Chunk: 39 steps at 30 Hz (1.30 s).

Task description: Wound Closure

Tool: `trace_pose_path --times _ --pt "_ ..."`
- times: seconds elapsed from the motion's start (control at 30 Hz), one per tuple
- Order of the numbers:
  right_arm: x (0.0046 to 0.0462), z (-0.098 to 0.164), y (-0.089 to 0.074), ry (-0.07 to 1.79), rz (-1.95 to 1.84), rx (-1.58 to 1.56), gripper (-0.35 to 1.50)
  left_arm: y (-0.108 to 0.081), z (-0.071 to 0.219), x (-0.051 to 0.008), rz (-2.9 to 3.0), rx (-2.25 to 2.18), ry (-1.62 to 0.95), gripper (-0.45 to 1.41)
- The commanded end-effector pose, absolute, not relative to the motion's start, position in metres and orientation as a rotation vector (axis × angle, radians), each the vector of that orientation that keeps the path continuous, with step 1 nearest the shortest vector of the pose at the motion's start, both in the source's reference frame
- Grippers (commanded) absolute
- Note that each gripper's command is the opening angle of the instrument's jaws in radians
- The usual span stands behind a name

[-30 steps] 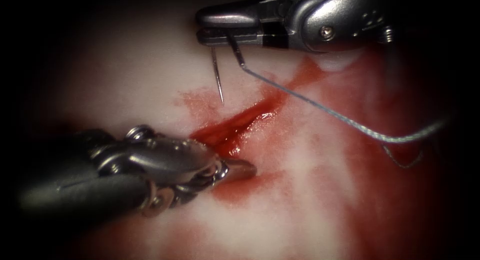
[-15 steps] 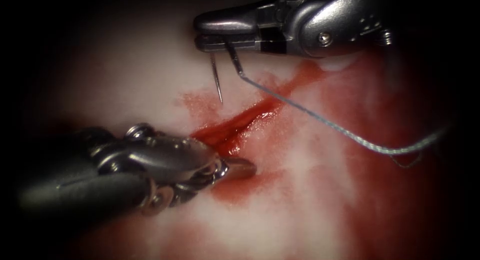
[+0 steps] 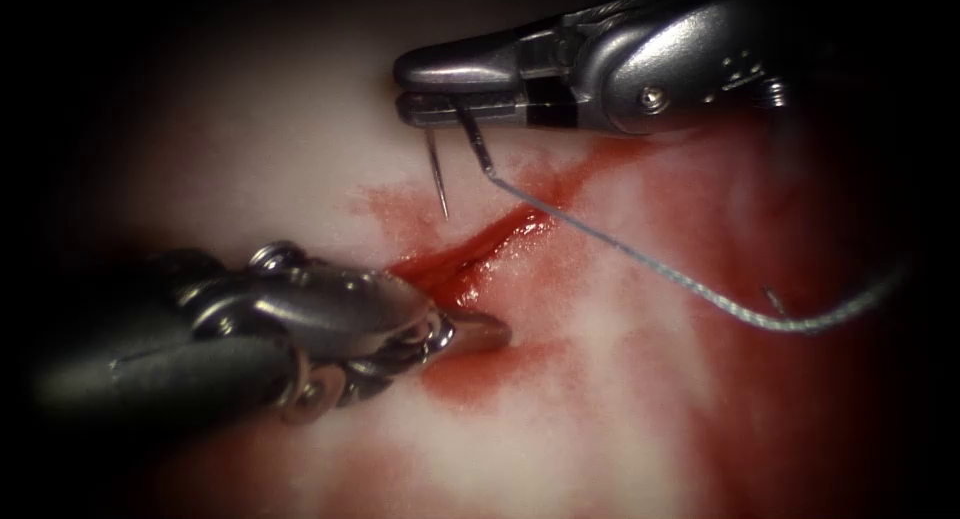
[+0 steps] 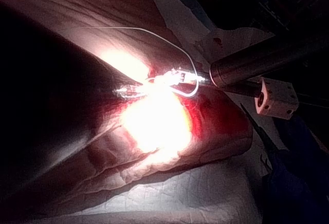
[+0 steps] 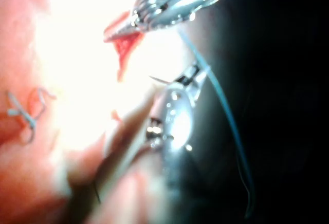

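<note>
right tool (image 3: 420,91) clenched on needle (image 3: 438,174) mid-curve, tip hanging free above tissue (image 3: 250,149) just left of cut (image 3: 470,254); thread (image 3: 640,264) trails right; left tool (image 3: 480,331) at cut's lower end, jaw state can't tell

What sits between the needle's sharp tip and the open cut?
In the endoscope view, a bare strip of tissue smeared with red fluid separates the needle tip from the cut.

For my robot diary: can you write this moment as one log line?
right metal tool: holds thin curved steel needle mid-curve, tip above pale tissue, left of red cut | grey thread trails right | left metal tool: at cut's lower end
</note>
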<state>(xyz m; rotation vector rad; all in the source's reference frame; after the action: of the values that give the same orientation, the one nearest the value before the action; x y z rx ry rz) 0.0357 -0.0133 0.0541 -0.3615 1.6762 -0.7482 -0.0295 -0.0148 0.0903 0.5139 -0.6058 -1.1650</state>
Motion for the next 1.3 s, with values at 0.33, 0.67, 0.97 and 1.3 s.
trace_pose_path --times 0.33,0.67,0.97,1.3 --pt "0.0365 0.0543 -0.0128 1.683 -0.724 -0.319 -0.35 -0.0140 0.0901 -0.0302 -1.190 0.515 -0.608 -0.45" --pt "0.0367 0.0546 -0.0122 1.644 -0.635 -0.302 -0.35 -0.0150 0.0902 -0.0309 -1.151 0.576 -0.593 -0.45" --pt "0.0370 0.0546 -0.0119 1.624 -0.576 -0.255 -0.35 -0.0151 0.0902 -0.0309 -1.150 0.608 -0.581 -0.45" --pt "0.0373 0.0549 -0.0121 1.585 -0.574 -0.180 -0.35 -0.0152 0.0902 -0.0310 -1.153 0.608 -0.580 -0.45"
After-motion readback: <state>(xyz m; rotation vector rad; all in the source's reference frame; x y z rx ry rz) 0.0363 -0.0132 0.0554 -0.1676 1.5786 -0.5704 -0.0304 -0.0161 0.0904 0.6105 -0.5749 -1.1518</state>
